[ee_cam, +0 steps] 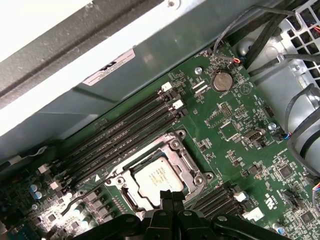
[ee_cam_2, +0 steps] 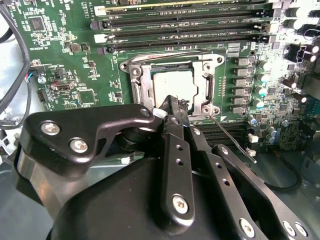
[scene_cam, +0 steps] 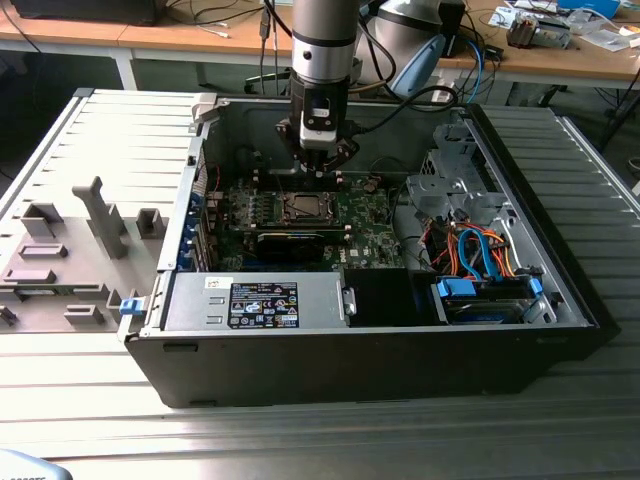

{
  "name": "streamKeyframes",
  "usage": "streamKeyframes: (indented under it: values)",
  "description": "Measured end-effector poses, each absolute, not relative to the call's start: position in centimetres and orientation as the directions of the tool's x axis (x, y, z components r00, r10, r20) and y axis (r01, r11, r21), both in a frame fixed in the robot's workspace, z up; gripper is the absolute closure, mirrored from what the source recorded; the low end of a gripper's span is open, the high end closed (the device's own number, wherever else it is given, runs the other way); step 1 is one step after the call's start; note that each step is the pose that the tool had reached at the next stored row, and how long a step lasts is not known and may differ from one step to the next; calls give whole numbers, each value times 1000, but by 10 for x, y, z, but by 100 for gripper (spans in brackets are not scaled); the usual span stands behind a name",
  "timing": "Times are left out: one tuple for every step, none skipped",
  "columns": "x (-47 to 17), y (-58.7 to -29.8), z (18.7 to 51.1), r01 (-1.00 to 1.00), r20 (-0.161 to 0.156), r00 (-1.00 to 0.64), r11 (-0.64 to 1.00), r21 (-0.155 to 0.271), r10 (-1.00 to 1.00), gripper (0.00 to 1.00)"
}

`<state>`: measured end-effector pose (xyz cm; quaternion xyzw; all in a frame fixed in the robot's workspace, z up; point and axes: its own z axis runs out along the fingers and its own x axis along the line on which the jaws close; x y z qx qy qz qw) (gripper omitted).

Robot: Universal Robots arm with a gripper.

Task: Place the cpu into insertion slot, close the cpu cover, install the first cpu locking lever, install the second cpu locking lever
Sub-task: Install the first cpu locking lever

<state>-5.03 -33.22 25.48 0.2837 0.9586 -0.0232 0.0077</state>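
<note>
Black steel computer case (scene_cam: pixel 380 350) lay open on the ribbed table (scene_cam: pixel 300 440). The arm reached straight down into it, its hand (ee_cam_2: pixel 172 107) pinched together just above the insertion slot (ee_cam: pixel 155 175). There the grey-beige cpu (ee_cam_2: pixel 172 85) sat, framed by the silvery cpu cover (ee_cam_2: pixel 207 87).

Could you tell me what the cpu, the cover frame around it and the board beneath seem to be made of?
The small square grey-beige cpu looks like matte brushed metal on its face, with a pale, dull sheen. The silvery square cover frame appears to be bare stamped steel, judging by its bright glints. The green circuit board looks like lacquered laminate, glossy with fine copper traces. The black pincer looks like anodised metal or hard plastic.
</note>
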Motion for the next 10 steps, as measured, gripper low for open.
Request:
streamKeyframes:
  values:
    - [-50, -332, 255, 543, -28, -840, 839, -40, 542, 89]
    - [-50, -332, 255, 542, -28, -840, 839, -40, 542, 89]
    - [-50, -332, 255, 541, -28, -841, 840, -40, 540, 89]
    - [-50, -332, 255, 540, -28, -841, 841, -40, 540, 89]
    - [-50, -332, 255, 539, -28, -842, 841, -40, 538, 89]
    - [-50, -332, 255, 538, -28, -843, 842, -40, 537, 89]
    - [-50, -332, 255, 537, -28, -844, 843, -40, 536, 89]
    - [-50, -332, 255, 536, -28, -844, 843, -40, 535, 89]
    - [-50, -332, 255, 535, -28, -845, 844, -40, 535, 89]
    - [-50, -332, 255, 534, -28, -845, 844, -40, 534, 89]
